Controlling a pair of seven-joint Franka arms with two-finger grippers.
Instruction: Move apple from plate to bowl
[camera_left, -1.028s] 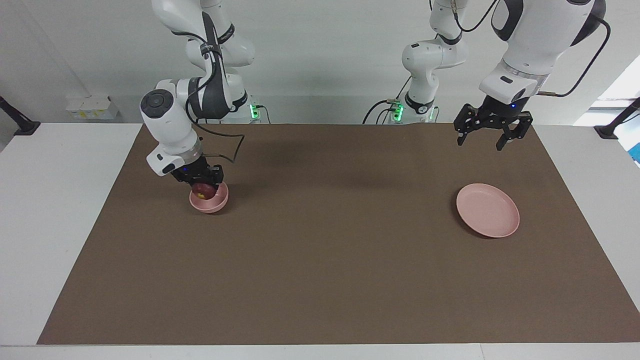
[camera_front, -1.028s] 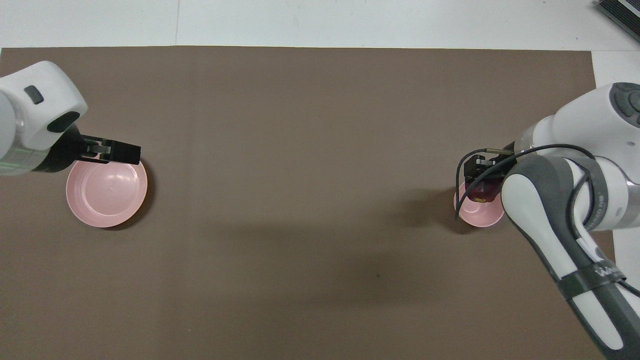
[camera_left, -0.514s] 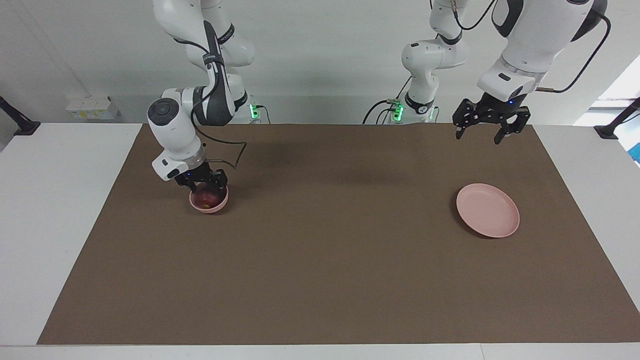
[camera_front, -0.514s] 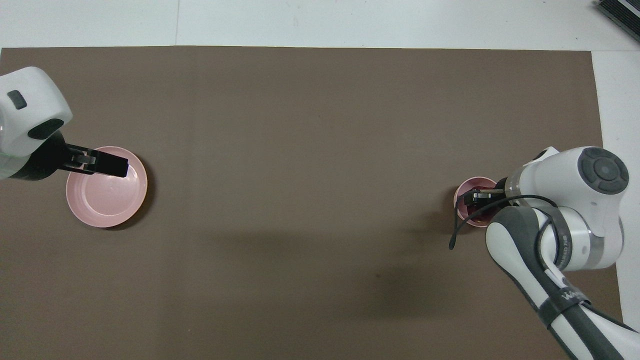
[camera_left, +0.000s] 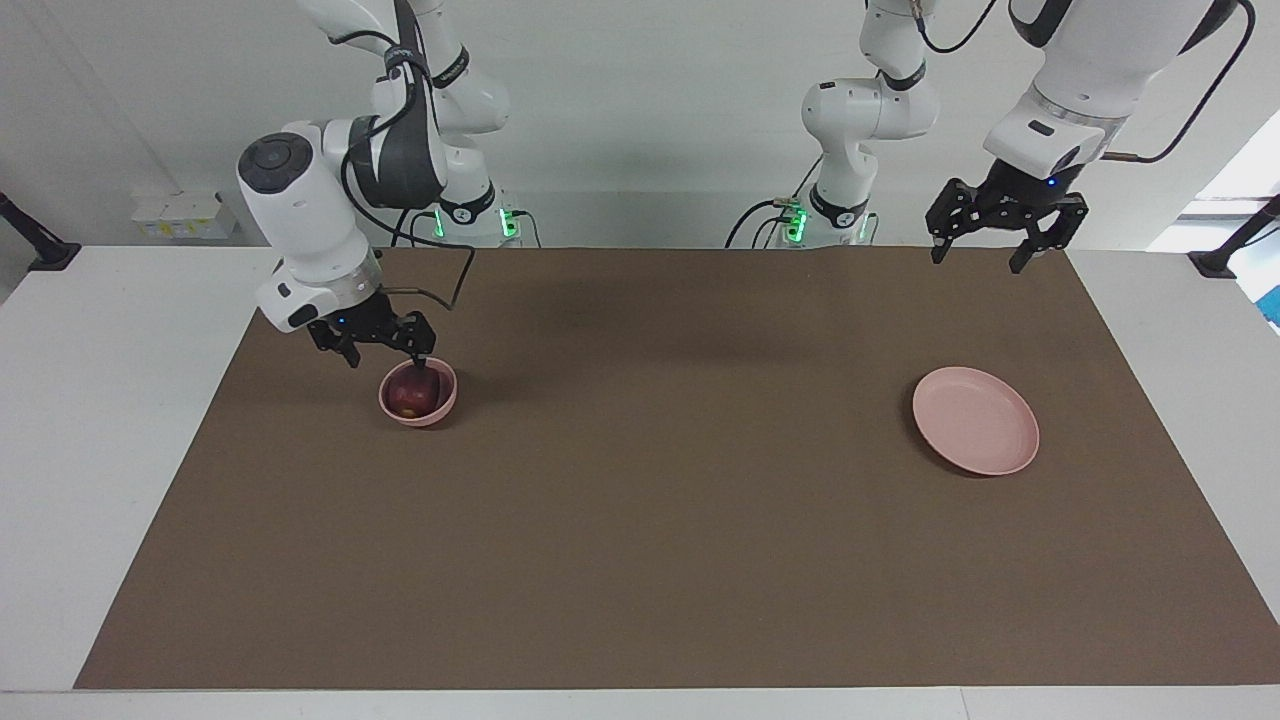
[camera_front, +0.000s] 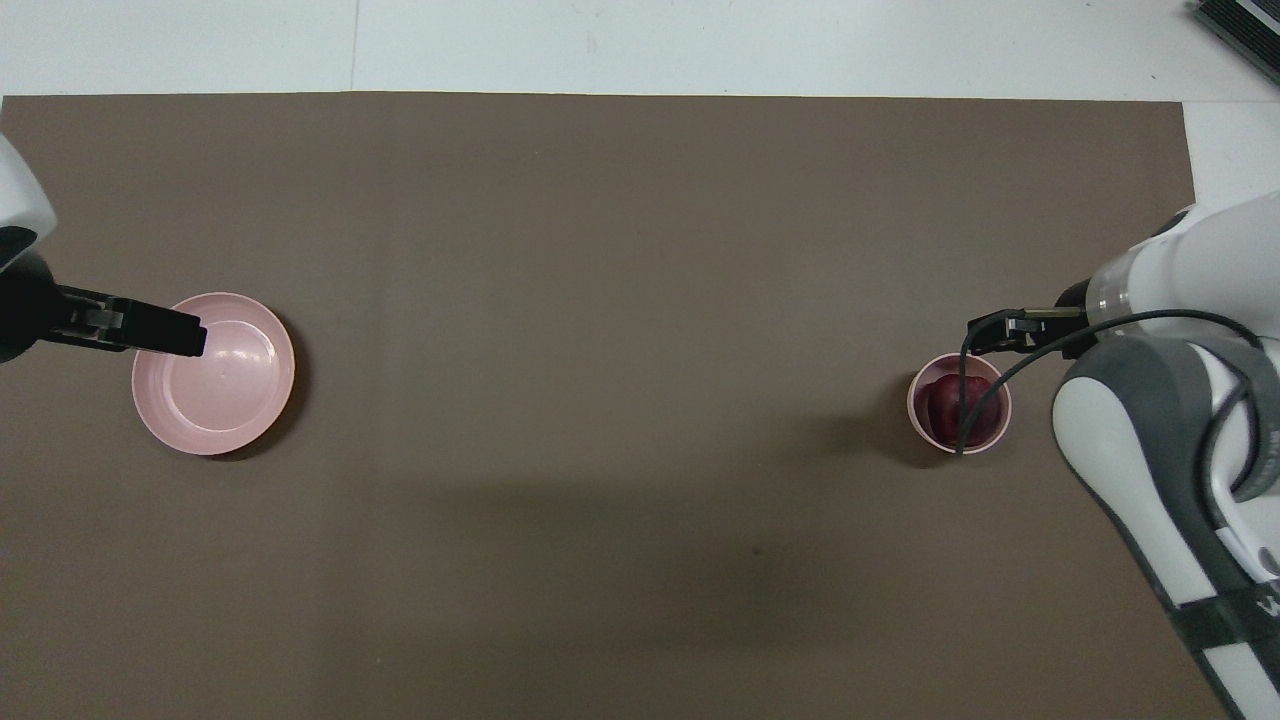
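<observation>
The brown mat (camera_left: 660, 520) covers the table (camera_left: 110, 420); the plate (camera_left: 975, 420) lies bare toward the left arm's end; the bowl (camera_left: 418, 392) sits toward the right arm's end, at the plate's 9 o'clock in the facing view; the apple (camera_left: 408, 392) rests inside the bowl; the right gripper (camera_left: 384, 354), fingers spread, hangs well above the bowl's rim at its 11 o'clock, gripping nothing; the left gripper (camera_left: 983, 257), fingers spread, waits high at the plate's 12 o'clock.

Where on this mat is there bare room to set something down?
Free: the brown mat between the bowl and the plate. Crowded: the bowl, filled by the apple, with the open right gripper well above it. The open left gripper waits high above the mat.
</observation>
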